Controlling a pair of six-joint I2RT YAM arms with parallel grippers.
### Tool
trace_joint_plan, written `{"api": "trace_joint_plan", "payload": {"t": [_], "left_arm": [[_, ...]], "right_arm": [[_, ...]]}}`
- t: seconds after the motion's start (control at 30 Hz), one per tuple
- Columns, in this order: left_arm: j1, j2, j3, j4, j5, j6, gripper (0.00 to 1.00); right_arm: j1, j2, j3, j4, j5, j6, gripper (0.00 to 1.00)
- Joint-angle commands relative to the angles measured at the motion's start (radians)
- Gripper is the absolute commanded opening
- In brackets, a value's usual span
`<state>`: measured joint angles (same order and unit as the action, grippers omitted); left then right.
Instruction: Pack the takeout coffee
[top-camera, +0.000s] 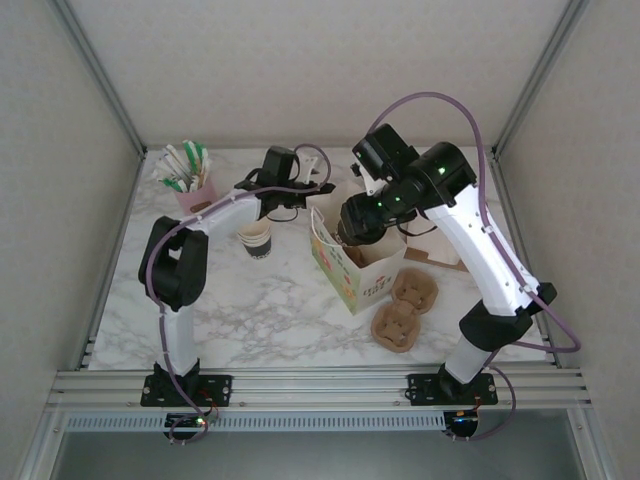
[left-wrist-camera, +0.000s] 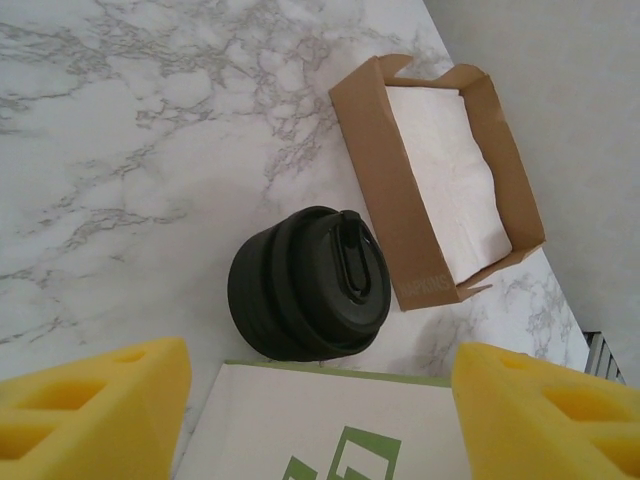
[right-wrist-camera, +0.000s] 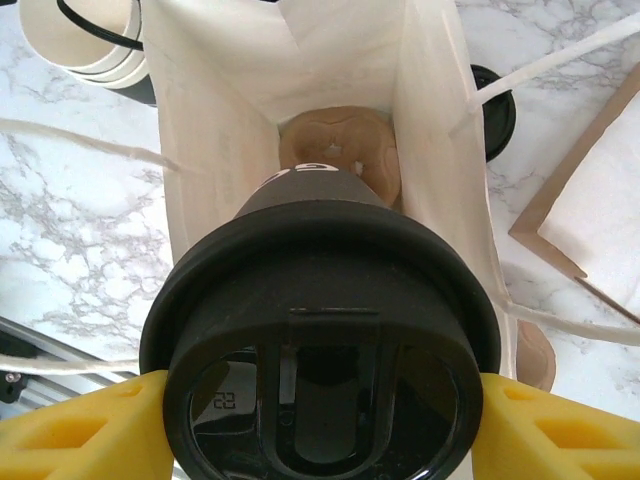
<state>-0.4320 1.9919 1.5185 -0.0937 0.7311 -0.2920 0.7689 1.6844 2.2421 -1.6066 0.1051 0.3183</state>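
Above bag (right-wrist-camera: 230, 60), right tool (right-wrist-camera: 320, 440) down-turned, clamping takeout coffee (right-wrist-camera: 320, 290)

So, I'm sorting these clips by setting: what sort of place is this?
Likely a lab cell staged as a café counter: a marble-look table inside plain walls and an aluminium frame, holding a takeout bag, pulp cup carriers and a box of napkins.

Lab enclosure: aluminium frame (top-camera: 320, 385), plain white panels (top-camera: 320, 60).
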Motion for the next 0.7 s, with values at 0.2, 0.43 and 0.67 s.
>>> {"api": "trace_joint_plan", "payload": {"t": [0.2,0.43,0.67], "left_arm": [[0.023,-0.088,-0.01,0.027,-0.083,-0.044,0.74],[0.08,-0.141,-0.015,0.021,-0.14,-0.091,0.77],[0.126,-0.269,-0.117,0.049,-0.232,-0.135,0.78]], "right_arm": [[-0.004,-0.05,-0.091,-0.191,0.02,0.006,0.69],[-0.004,-0.033,-0.138,-0.19,0.049,0.013,0.69],[-0.005,0.002,-0.151,-0.191,0.046,0.015,0.7]]}}
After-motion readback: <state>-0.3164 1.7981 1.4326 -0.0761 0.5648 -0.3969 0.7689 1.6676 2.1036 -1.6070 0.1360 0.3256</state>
